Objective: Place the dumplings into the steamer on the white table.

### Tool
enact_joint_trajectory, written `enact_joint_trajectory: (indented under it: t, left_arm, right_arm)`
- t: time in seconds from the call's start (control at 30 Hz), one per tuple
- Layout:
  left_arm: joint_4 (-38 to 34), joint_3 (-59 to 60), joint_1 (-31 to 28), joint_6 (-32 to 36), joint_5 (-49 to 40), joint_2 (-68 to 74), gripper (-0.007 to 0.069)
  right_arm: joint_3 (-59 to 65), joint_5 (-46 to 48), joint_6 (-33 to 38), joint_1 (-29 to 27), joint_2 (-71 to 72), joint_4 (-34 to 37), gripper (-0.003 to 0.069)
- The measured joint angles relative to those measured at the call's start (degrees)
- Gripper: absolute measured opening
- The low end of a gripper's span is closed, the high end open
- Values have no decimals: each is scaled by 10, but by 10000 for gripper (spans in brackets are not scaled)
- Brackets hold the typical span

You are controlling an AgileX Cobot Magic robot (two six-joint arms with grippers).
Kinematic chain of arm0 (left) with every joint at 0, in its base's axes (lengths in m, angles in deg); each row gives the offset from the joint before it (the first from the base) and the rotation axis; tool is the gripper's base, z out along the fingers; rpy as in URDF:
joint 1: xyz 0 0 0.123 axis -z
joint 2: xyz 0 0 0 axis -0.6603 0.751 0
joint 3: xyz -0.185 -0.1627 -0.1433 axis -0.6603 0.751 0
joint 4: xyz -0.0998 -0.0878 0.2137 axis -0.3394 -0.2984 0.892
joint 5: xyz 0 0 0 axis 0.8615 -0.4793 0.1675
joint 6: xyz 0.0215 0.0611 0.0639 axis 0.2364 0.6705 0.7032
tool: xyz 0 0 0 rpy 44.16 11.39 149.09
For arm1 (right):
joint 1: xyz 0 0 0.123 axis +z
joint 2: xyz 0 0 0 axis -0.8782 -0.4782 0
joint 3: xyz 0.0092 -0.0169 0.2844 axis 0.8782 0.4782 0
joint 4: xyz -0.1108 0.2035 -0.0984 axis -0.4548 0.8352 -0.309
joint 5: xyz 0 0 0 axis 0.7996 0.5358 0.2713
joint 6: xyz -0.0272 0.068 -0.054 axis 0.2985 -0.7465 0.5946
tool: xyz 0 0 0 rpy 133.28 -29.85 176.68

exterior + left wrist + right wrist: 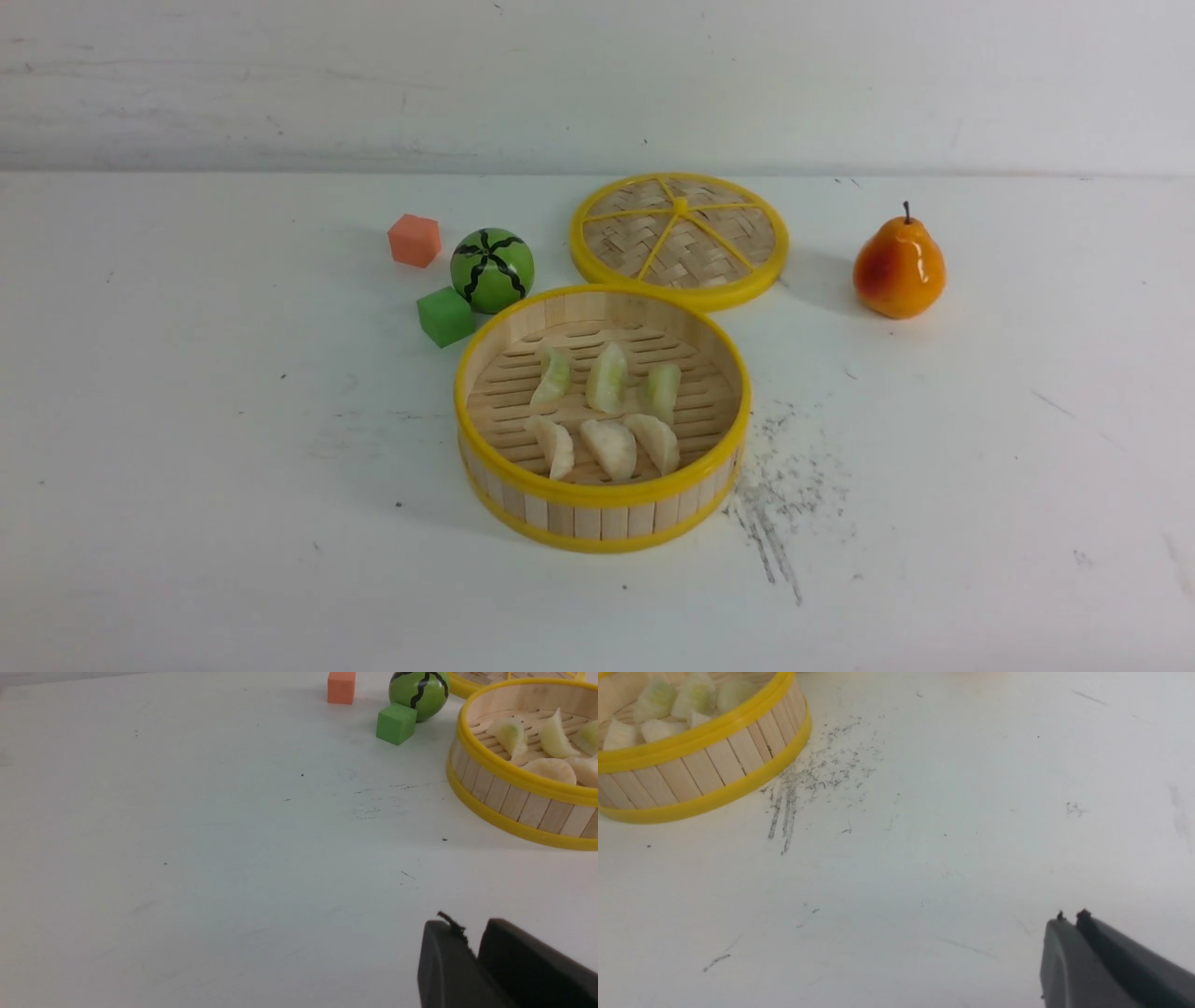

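From my front camera I see the white table (pixel 187 448) with the round bamboo steamer (pixel 602 504) sitting near its middle, open at the top. All six dumplings (pixel 607 411) lie on its slatted floor in two rows: three pale green ones (pixel 609 377) toward the far side and three cream-white ones (pixel 609 448) nearer to me, each row packed close side by side.

Just behind the steamer, touching or nearly touching its far rim, lies the flat woven lid (pixel 680 239) with yellow spokes. To the steamer's left rear stand a green cube (pixel 445 316), a striped green ball painted like a watermelon (pixel 492 270) just beside it, and an orange cube (pixel 414 240) a little farther back. A glossy orange-yellow pear (pixel 898 267) stands upright well off to the right.

Neither arm shows in the front view. My left gripper (pixel 472 947) hangs over bare table, well apart from the steamer, its dark fingers parted by a narrow slit and holding nothing. My right gripper (pixel 1070 919) is likewise over bare table (beside a patch of dark scratch marks (pixel 808 779)), its fingers pressed together and empty.
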Motion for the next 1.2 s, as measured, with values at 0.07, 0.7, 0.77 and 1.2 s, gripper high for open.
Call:
enact_joint_trajectory:
  t: [0.07,0.7,0.77,1.2]
  left_arm:
    - [0,0,0,0,0,0,110]
    - [0,0,0,0,0,0,125]
    - [0,0,0,0,0,0,126]
    - [-118,18,-119,105,38,-48,127]
  right_arm:
    - [-1,4,-6,0,0,0,24]
    - [-1,7,-9,0,0,0,46]
    - [-1,7,-9,0,0,0,49]
    - [-1,7,-9,0,0,0,67]
